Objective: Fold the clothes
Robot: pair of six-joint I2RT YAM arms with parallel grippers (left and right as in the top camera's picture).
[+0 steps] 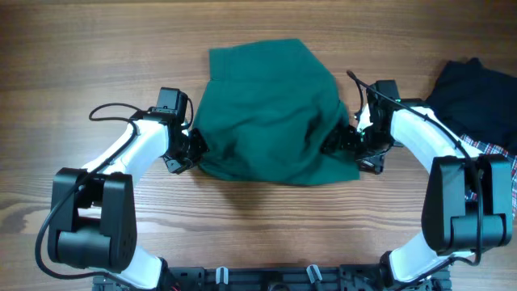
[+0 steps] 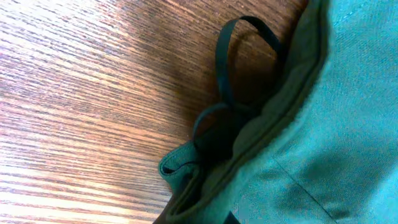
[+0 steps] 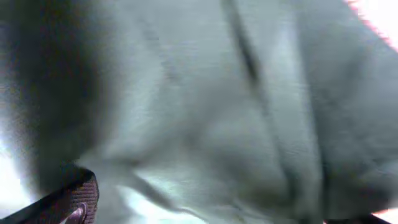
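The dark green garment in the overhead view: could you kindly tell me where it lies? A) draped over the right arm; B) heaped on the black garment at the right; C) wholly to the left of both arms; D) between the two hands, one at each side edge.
D: the dark green garment lies between them, with the left hand at its left edge and the right hand at its right edge.

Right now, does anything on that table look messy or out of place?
The green garment lies bunched and lopsided, not flat, and a thin black loop pokes out at its left edge. Dark clothes sit heaped at far right.
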